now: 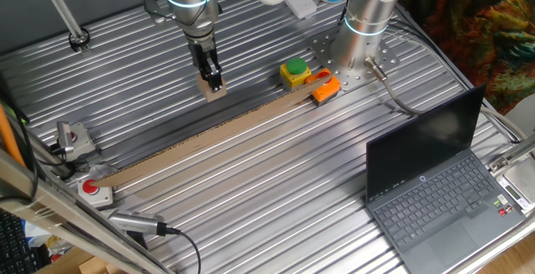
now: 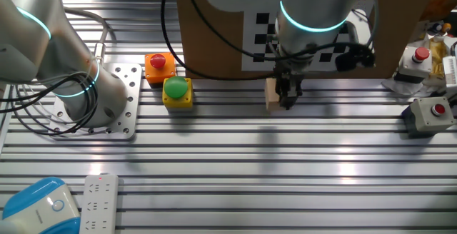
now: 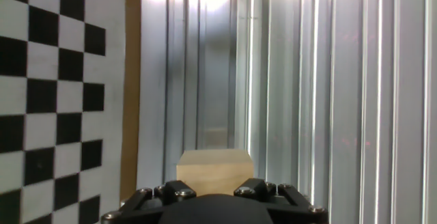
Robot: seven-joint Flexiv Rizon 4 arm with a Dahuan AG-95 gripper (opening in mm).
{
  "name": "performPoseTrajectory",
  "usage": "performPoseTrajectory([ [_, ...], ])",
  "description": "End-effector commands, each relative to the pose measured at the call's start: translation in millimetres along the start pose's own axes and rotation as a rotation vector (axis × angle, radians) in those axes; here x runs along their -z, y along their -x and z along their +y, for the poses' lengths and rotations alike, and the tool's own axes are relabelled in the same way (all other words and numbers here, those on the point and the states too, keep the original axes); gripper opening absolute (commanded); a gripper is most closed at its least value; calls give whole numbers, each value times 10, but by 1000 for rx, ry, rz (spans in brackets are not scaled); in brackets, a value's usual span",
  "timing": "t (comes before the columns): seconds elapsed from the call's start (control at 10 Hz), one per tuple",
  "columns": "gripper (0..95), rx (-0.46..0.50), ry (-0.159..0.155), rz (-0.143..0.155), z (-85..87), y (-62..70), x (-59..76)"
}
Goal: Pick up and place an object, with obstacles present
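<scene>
Claw (image 1: 213,83) status: clenched on the small tan-brown wooden cube-like block (image 1: 215,89), fingers pointing straight down. The hand view shows the block (image 3: 214,171) seated squarely just ahead of the finger mounts, top face level. In the other fixed view the block (image 2: 272,95) sits beside the finger tips (image 2: 288,97) at the claw (image 2: 288,100), well above the ribbed aluminium worktop (image 2: 285,163), not touching it.

Immediately on one side of the claw stands the long, narrow tan-brown cardboard strip (image 1: 201,144), on edge, bearing a checkerboard print (image 3: 51,94) on the face toward the block. It runs past the claw in both directions.

Farther along the strip, well apart from the claw, are a yellow box with green button (image 1: 295,73) and an orange piece (image 1: 326,88).

Assessment: the step in hand appears to be carrying the block relative to the strip. Recommended practice:
- Keep the grip firm and the wrist vertical; the block's flat faces suit a parallel hold.
- If crossing the strip, raise the block clearly above its top edge before any sideways travel.
- Avoid brushing the strip; being thin and upright, it would likely tip.
- Lower slowly onto the ribs so the block settles flat.
</scene>
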State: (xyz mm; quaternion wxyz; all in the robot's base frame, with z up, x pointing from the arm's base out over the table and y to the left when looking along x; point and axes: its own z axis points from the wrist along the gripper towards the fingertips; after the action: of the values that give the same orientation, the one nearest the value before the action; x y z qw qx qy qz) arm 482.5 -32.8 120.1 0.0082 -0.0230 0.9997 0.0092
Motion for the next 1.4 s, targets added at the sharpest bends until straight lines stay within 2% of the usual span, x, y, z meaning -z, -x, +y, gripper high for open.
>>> performPoseTrajectory([
  [0.1,0,-2,0,6,2,-11,19],
  [0.2,0,-10,9,-1,4,-22,13],
  [0.5,0,-38,21,0,7,-65,-8],
  [1.4,0,-45,11,27,9,-91,-20],
])
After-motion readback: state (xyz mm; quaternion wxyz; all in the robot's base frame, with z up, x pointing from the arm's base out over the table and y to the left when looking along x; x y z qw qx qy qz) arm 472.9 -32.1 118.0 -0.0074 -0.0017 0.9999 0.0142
